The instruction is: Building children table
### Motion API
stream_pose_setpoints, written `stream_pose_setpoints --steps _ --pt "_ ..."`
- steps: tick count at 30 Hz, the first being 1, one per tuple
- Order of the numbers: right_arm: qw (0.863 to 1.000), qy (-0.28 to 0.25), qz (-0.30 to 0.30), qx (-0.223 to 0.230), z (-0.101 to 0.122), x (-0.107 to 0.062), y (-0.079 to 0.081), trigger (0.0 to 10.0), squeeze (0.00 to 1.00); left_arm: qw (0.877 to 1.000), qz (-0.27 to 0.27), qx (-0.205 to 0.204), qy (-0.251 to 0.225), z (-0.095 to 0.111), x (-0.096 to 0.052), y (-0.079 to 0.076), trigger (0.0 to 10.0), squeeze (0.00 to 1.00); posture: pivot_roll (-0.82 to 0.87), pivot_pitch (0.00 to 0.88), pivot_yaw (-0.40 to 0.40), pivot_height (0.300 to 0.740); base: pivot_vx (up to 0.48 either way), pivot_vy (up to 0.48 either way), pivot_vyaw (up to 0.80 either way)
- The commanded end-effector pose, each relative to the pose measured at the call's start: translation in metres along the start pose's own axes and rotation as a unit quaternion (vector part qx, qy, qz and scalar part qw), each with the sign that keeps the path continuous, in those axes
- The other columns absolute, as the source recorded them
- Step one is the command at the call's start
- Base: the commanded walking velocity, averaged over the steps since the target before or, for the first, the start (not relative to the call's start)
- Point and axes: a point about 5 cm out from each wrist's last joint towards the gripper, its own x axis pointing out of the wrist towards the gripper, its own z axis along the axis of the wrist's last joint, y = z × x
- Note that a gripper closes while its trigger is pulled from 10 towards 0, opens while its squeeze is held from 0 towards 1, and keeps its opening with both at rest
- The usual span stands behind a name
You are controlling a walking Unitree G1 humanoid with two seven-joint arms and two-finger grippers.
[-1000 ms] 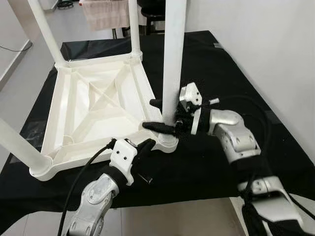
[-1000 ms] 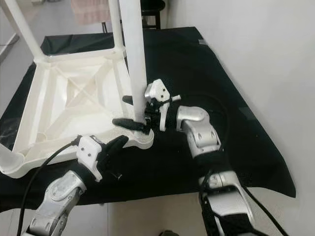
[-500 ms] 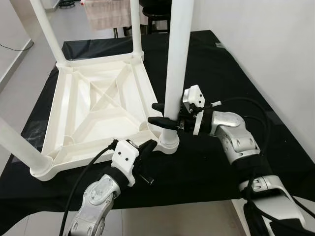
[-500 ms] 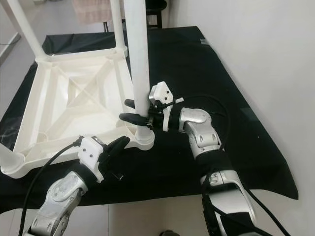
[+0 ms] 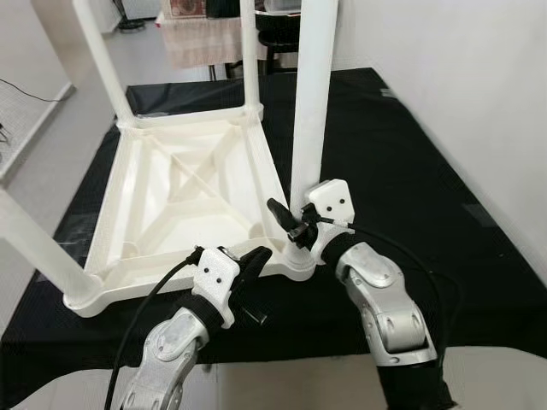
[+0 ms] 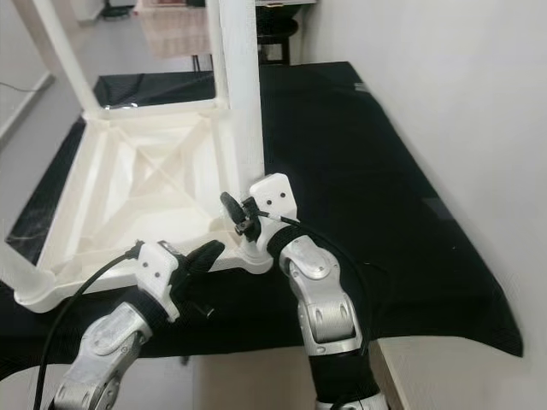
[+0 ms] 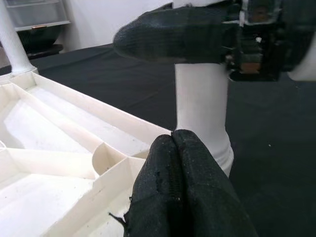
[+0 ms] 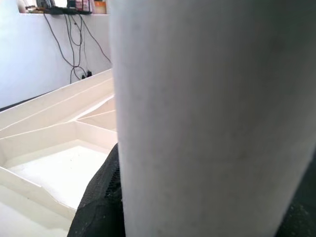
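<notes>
Table top (image 5: 179, 192) upside down on black cloth (image 5: 402, 171), right gripper (image 5: 295, 224) hugging white leg (image 5: 309, 111), left gripper (image 5: 254, 259) pinched closed at rim

No text, label, brand, number or sign can be read anywhere in these pictures.
</notes>
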Motion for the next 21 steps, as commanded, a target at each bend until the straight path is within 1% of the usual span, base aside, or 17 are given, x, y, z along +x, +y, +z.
stream_pose_setpoints --steps 1,2,4,5,7,8,10,14,15,16,17,18,19,20,21 --pt "0.997 0.071 -0.011 -0.01 -0.027 0.002 -0.001 0.0 0.0 1.0 -0.004 0.003 0.008 -0.003 -0.003 0.0 10.0 0.0 0.01 0.106 -0.015 0.74 0.0 0.0 0.0" --pt "0.997 0.075 -0.012 -0.011 -0.028 0.001 0.001 0.0 0.0 1.0 -0.003 0.005 0.008 -0.003 -0.003 0.0 10.0 0.0 0.01 0.105 -0.015 0.74 0.0 0.0 0.0" --pt "0.997 0.078 -0.007 -0.026 -0.027 0.0 0.006 0.0 0.0 1.0 0.0 0.009 0.008 -0.003 -0.003 0.0 10.0 0.0 0.01 0.103 -0.014 0.74 0.0 0.0 0.0" --pt "0.996 0.083 -0.009 -0.023 -0.027 0.0 0.005 10.0 0.0 1.0 0.0 0.008 0.008 -0.003 -0.003 0.0 10.0 0.0 0.01 0.101 -0.014 0.74 0.0 0.0 0.0" --pt "0.996 0.086 -0.019 -0.02 -0.026 0.0 0.005 10.0 0.0 1.0 0.0 0.007 0.008 -0.003 -0.003 0.0 10.0 0.0 0.01 0.101 -0.014 0.74 0.0 0.0 0.0" --pt "0.997 0.077 -0.01 0.003 -0.023 0.001 0.005 10.0 1.0 1.0 -0.001 0.005 0.008 -0.003 -0.002 -0.001 10.0 0.0 0.01 0.099 -0.014 0.74 0.0 0.0 0.0" --pt "0.998 0.051 0.01 0.022 -0.012 0.004 0.006 10.0 1.0 1.0 -0.003 0.003 0.009 -0.004 -0.002 -0.001 10.0 0.0 0.01 0.096 -0.011 0.74 0.0 0.0 0.0" --pt "0.999 -0.006 0.049 0.021 0.006 0.015 -0.003 10.0 1.0 1.0 -0.005 0.001 0.009 -0.005 -0.001 -0.002 10.0 0.0 0.01 0.091 -0.01 0.74 0.0 0.0 0.0" --pt "0.997 -0.022 0.065 0.025 0.011 0.018 -0.006 10.0 0.94 1.0 -0.005 0.001 0.009 -0.005 -0.001 -0.002 10.0 0.0 0.01 0.091 -0.011 0.74 0.0 0.0 0.0" --pt "0.995 -0.034 0.091 0.034 0.015 0.02 -0.008 10.0 0.0 1.0 -0.005 0.001 0.009 -0.005 -0.001 -0.002 10.0 0.0 0.01 0.089 -0.012 0.74 0.0 0.0 0.0" --pt "0.995 -0.034 0.091 0.034 0.015 0.02 -0.008 10.0 0.0 1.0 -0.005 0.001 0.009 -0.005 -0.001 -0.002 10.0 0.0 0.01 0.089 -0.012 0.74 0.0 0.0 0.0" --pt "0.988 -0.049 0.139 0.033 0.02 0.021 -0.008 10.0 0.0 1.0 -0.005 0.001 0.009 -0.005 -0.001 -0.002 10.0 0.0 0.01 0.089 -0.01 0.74 0.0 0.0 0.0" --pt "0.988 -0.049 0.139 0.033 0.02 0.021 -0.008 10.0 0.0 1.0 -0.005 0.001 0.009 -0.005 -0.001 -0.002 10.0 0.0 0.01 0.089 -0.01 0.74 0.0 0.0 0.0" --pt "0.983 -0.059 0.172 0.031 0.023 0.022 -0.008 10.0 0.0 1.0 -0.005 0.001 0.009 -0.005 -0.001 -0.002 10.0 0.0 0.01 0.089 -0.009 0.74 0.0 0.0 0.0" --pt "0.973 -0.066 0.22 0.019 0.025 0.022 -0.008 10.0 0.0 1.0 -0.005 0.001 0.009 -0.005 -0.002 -0.002 10.0 0.0 0.02 0.09 -0.008 0.74 0.0 0.0 0.0"
